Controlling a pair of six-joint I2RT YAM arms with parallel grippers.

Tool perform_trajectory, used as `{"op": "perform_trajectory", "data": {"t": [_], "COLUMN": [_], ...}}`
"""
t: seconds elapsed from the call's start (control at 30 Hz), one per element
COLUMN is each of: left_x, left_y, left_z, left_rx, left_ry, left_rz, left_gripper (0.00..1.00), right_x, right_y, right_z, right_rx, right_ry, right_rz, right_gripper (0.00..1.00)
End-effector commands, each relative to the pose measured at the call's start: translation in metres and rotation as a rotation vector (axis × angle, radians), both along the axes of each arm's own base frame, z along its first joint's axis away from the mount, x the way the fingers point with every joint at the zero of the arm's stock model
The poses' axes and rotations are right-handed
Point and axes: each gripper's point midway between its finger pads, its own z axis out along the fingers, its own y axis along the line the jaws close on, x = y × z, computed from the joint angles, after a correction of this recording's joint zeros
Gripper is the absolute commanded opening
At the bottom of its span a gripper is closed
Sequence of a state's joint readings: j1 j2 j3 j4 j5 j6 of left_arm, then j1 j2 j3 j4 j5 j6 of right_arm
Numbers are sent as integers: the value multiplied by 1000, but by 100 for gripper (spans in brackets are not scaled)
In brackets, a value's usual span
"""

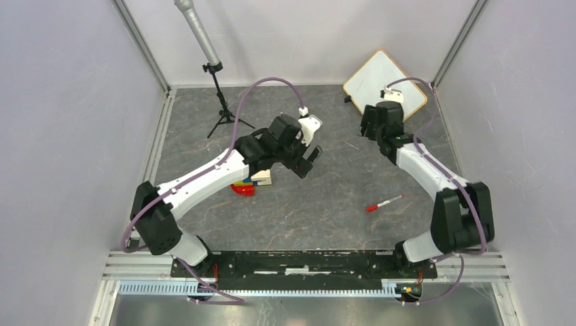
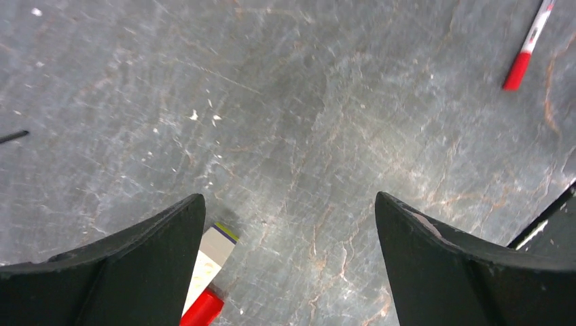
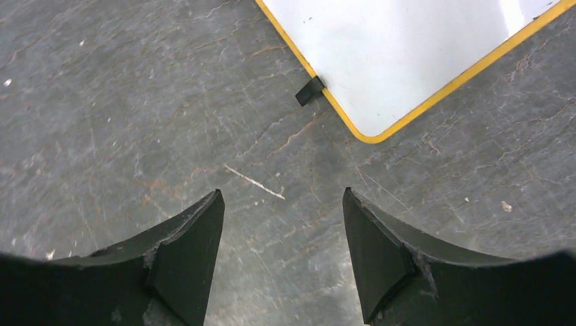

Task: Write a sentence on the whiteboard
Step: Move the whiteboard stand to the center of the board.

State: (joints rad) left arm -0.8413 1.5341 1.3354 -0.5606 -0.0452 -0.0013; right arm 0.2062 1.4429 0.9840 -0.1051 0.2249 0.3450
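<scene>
The whiteboard (image 1: pixel 382 79) lies at the back right corner, white with a thin yellow frame. In the right wrist view the whiteboard (image 3: pixel 407 54) has a plain white face and a black clip foot (image 3: pixel 310 89) on its edge. The sentence is out of view. My right gripper (image 1: pixel 368 123) hovers just in front of the board's near corner; in its own view the right gripper (image 3: pixel 282 197) is open over bare floor. My left gripper (image 1: pixel 309 161) is mid-table, and in the left wrist view it (image 2: pixel 291 204) is wide open and empty.
A red marker pen (image 1: pixel 384 203) lies on the grey table in front of the right arm; the left wrist view also shows the pen (image 2: pixel 526 47). Coloured blocks (image 1: pixel 251 185) sit under the left arm. A silver pole on a tripod (image 1: pixel 219 102) stands at the back left.
</scene>
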Motion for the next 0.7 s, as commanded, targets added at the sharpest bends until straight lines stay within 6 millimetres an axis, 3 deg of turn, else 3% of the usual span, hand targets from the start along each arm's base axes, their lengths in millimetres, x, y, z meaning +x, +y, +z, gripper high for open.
{"op": "perform_trajectory", "data": {"t": [0.0, 0.13, 0.33, 0.67], "left_x": [18, 15, 12, 11], "left_y": [-1, 1, 4, 3], "left_z": [46, 50, 56, 52], "left_rx": [-151, -157, -173, -163], "left_ry": [-114, -114, -121, -103], "left_rz": [110, 109, 109, 104], "left_gripper": [100, 100, 100, 100], "right_x": [29, 51, 67, 94], "right_y": [0, 7, 7, 14], "right_z": [9, -15, -55, -92], "right_rx": [-35, -50, -89, -106], "right_ry": [-50, 24, 114, 174], "right_rz": [-204, -241, -283, -291], "right_gripper": [70, 70, 65, 63]}}
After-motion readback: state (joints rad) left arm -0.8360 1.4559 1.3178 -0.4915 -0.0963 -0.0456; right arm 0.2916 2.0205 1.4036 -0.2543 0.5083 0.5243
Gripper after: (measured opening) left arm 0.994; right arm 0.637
